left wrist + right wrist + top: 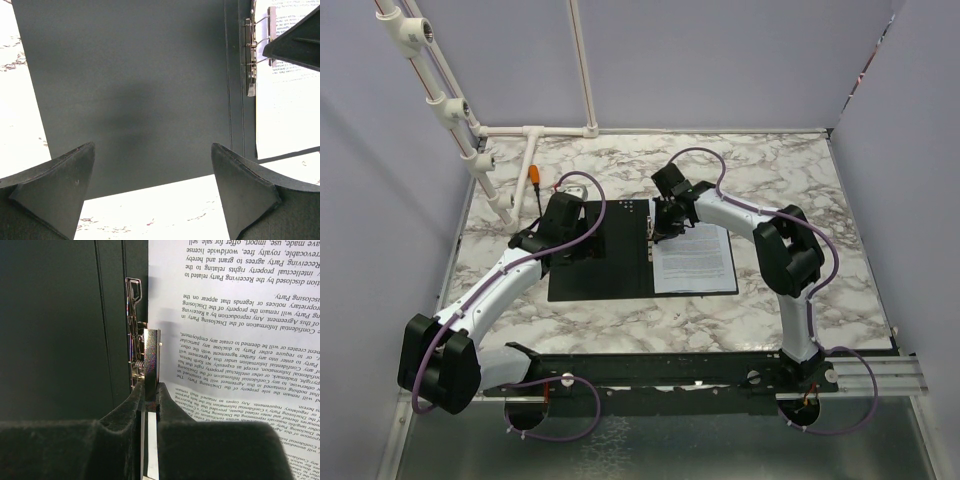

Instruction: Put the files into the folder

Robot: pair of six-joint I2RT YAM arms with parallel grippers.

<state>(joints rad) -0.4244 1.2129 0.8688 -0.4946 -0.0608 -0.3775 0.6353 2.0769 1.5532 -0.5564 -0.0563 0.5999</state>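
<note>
Marble surface [770, 170] with the folder [595, 275] lying open black-side up, files [695, 260] on its 3 o'clock half. Spine clip [150, 347] runs 12-to-6; right fingers [125, 405] are pinched on it, left fingers [65, 170] gape wide over the 9 o'clock cover.

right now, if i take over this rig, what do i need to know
Left gripper: fingers wide open, hovering over the bare left flap of the folder, holding nothing.
Right gripper: fingers shut on the metal spine clip.
The folder lies open on the marble table, black inside up. The files lie on its right half, edge at the clip.
Done: sheets placed inside.
Left: probably clamp the clip on them (unclear whether it grips them), let go, close the folder.
</note>
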